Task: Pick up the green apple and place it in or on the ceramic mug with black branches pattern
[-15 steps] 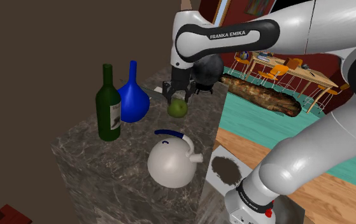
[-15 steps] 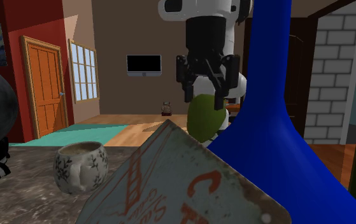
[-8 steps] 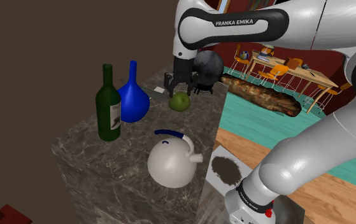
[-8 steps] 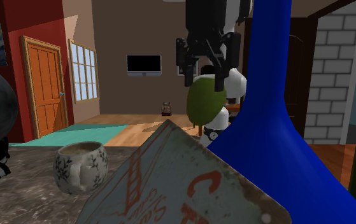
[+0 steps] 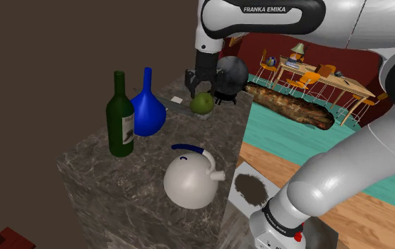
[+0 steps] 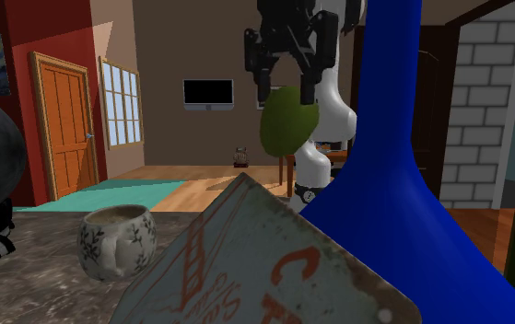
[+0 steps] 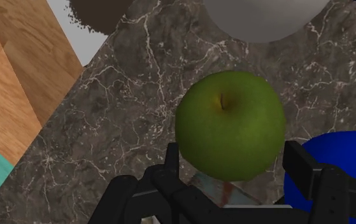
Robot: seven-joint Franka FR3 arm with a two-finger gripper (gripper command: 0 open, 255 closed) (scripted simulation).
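Observation:
The green apple [image 5: 202,104] hangs in the air above the dark marble counter [image 5: 139,177], clasped between the black fingers of my gripper [image 5: 198,94]. In the second exterior view the apple [image 6: 287,127] is held high under the gripper [image 6: 284,99], well above and to the right of the white mug with black branches [image 6: 117,241], which stands upright on the counter. In the wrist view the apple [image 7: 230,124] shows stem-up between the fingers of the gripper [image 7: 234,167], over the marble.
A green wine bottle [image 5: 120,117], a blue vase [image 5: 147,106] and a white kettle [image 5: 189,180] stand on the counter. A black round vessel [image 5: 230,73] sits at the far edge. A tilted rusty sign [image 6: 246,267] lies near the mug.
The gripper has risen with the apple in it, carrying it higher over the counter and slightly left in the second exterior view. The mug has not moved.

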